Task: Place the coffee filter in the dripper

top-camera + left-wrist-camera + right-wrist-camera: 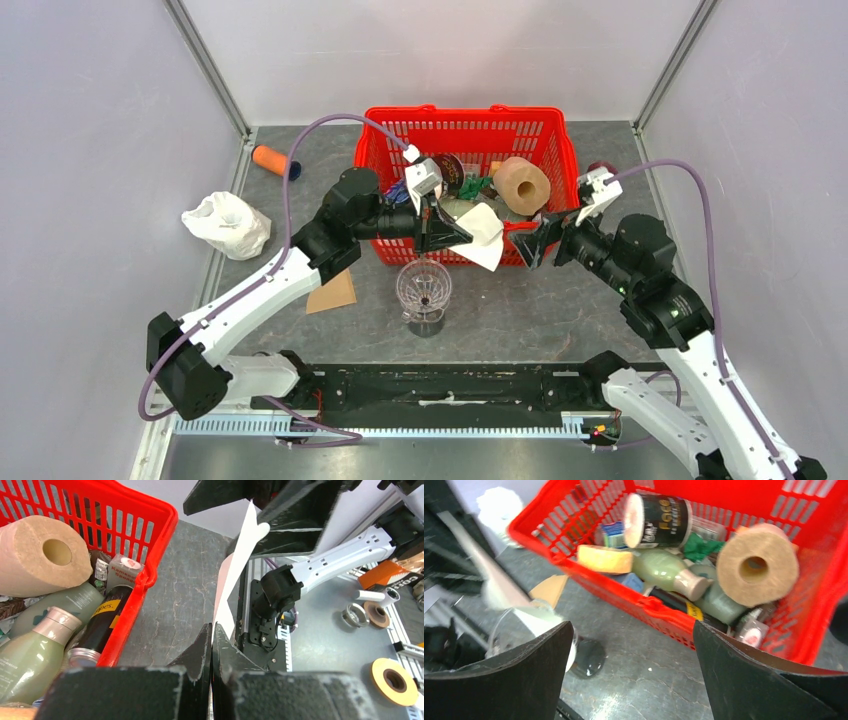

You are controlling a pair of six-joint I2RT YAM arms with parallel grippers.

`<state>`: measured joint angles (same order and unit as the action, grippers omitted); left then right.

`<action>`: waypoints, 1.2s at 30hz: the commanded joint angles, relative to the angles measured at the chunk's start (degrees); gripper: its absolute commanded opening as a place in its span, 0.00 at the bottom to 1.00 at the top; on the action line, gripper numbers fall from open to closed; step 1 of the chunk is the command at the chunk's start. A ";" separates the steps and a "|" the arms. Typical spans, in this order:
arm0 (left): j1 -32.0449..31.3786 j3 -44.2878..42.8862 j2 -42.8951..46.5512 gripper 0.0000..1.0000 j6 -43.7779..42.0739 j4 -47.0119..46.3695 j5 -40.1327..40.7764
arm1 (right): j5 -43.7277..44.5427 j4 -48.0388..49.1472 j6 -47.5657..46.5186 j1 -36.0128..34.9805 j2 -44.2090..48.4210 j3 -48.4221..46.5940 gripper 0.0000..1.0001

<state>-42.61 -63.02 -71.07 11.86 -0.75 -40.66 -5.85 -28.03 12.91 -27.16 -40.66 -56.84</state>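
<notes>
A white paper coffee filter (487,238) hangs in the air at the basket's front edge, up and to the right of the clear glass dripper (423,288) that stands on the table. My left gripper (466,236) is shut on the filter's left edge. In the left wrist view the filter (235,575) rises edge-on from the closed jaws of the left gripper (211,630). My right gripper (530,244) sits just right of the filter, wide open and holding nothing. In the right wrist view the right gripper (631,645) spans bare table, with the blurred filter (499,592) and the dripper (514,627) at the left.
A red basket (465,125) holds a paper roll (522,185), bottles and cans right behind both grippers. A brown card (332,293) lies left of the dripper. A white crumpled bag (227,224) and an orange cylinder (270,160) lie at the far left.
</notes>
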 commanded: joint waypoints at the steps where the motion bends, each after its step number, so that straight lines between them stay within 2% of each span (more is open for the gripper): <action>1: -0.28 -0.27 1.13 0.02 -5.59 0.38 -2.71 | -13.32 8.01 -5.43 -0.24 3.52 2.99 0.97; 5: -0.28 -2.00 0.04 0.02 -5.88 4.77 -0.25 | -17.64 11.99 -6.30 -0.25 4.72 3.23 0.97; 12: -0.28 -3.60 -0.87 0.02 -6.24 6.01 -2.65 | -13.44 15.51 -2.56 -0.13 1.34 0.17 0.97; 20: -0.29 -2.24 0.44 0.02 -7.44 5.51 -3.60 | -6.87 11.81 -2.84 -0.26 -3.15 -3.36 0.97; 36: -0.31 -1.91 0.56 0.02 -7.64 5.50 -5.39 | -3.81 8.59 -4.29 -0.24 -2.35 -4.06 0.97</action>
<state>-42.63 -64.01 -71.92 6.52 5.50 -43.81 -11.64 -19.79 9.37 -27.16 -43.55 -58.37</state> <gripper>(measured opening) 0.032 0.971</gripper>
